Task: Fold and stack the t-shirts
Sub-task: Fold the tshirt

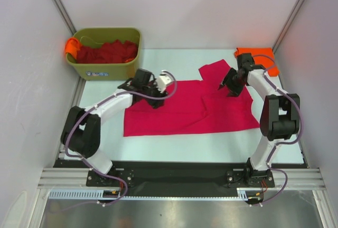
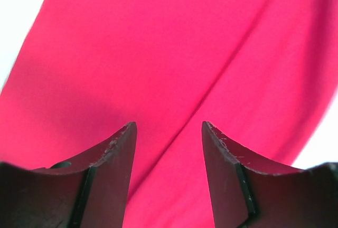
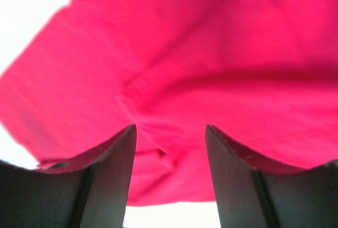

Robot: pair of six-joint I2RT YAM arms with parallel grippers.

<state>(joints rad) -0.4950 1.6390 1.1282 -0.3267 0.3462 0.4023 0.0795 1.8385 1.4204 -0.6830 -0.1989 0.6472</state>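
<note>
I see the pink shirt (image 1: 185,114) lying flat on the table (image 1: 174,59), its long axis running left to right and one sleeve (image 1: 213,72) pointing to the far side. My left arm bends in over the shirt's far-left edge, and the left gripper (image 1: 156,100) is spread with nothing between its fingers. The right arm arches down by the sleeve. The right gripper (image 1: 224,87) is also parted, with cloth only beneath it.

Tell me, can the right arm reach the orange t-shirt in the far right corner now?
Probably yes. The orange t-shirt lies close behind the right claw, with nothing between them, and the claw is open over the crimson t-shirt, holding nothing.
</note>
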